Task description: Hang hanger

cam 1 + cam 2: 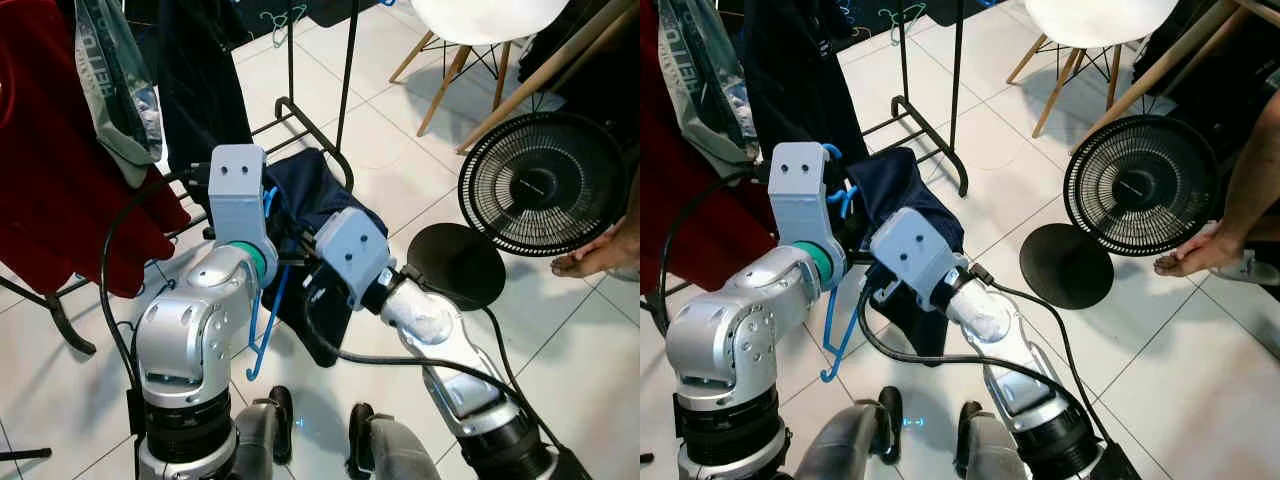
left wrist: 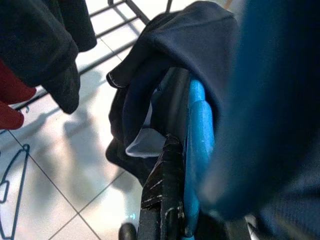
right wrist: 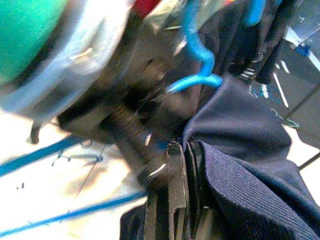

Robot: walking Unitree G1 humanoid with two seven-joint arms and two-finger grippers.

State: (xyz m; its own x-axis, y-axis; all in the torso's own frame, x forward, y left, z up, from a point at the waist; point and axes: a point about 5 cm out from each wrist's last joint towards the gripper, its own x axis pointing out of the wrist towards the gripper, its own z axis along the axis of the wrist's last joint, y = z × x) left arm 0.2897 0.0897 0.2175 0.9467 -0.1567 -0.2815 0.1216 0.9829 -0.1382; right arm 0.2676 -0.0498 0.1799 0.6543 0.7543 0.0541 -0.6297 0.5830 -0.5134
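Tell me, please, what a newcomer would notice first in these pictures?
First, the two silver arms meeting in the middle: the left hand grips a blue hanger, the right hand pinches the navy garment draped on it. Behind them stands a clothes rack with a red garment; a black fan is at right.

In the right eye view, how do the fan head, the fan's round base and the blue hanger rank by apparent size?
1. Fan head, largest.
2. Fan base, clearly smaller.
3. Blue hanger: thin, mostly hidden by the arms and the navy garment, so its rank is unsure.
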